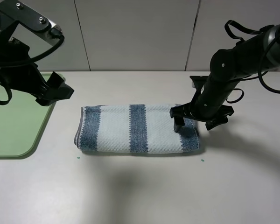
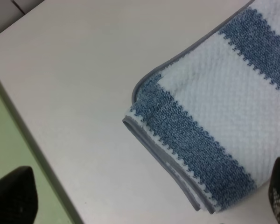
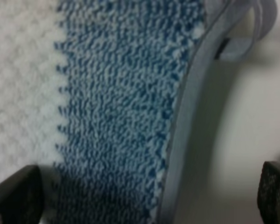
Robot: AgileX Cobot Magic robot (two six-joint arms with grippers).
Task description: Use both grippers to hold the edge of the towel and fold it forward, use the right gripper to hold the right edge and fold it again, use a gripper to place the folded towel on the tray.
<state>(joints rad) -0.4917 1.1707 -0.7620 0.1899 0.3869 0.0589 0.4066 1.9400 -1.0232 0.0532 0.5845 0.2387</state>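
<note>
Towel, folded once, lies mid-table, long axis left to right; right gripper, fingers apart, straddles its right hem, apparently without contact; left gripper, likewise parted, hangs by the tray.

The right gripper hangs close over the towel, jaws spread wide across its grey hem. One black finger is above the terry, the other above the bare pale bench. A blue stripe runs beside the hem, with whitish weave beyond it.
</note>
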